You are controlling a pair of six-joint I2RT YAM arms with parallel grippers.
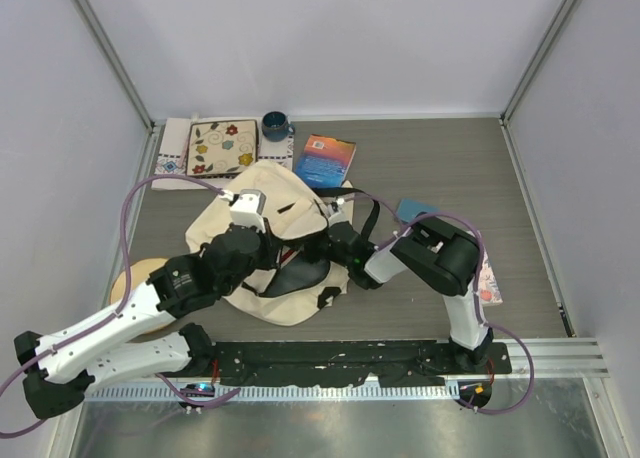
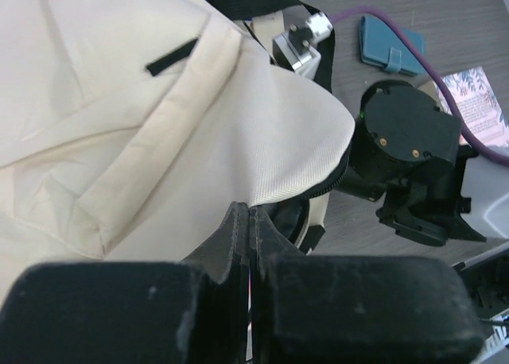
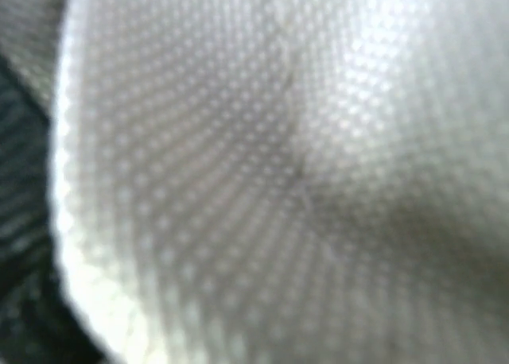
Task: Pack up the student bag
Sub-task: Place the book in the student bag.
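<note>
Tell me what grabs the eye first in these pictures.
A cream fabric backpack sprawls mid-table, both arms on it. The left end effector is shut on its opening edge; the right arm reaches inside. Behind it lie a blue book and a flower-patterned square mat.

There was one student bag, one mug, one blue book, one pink booklet, one teal wallet, one floral mat.
</note>
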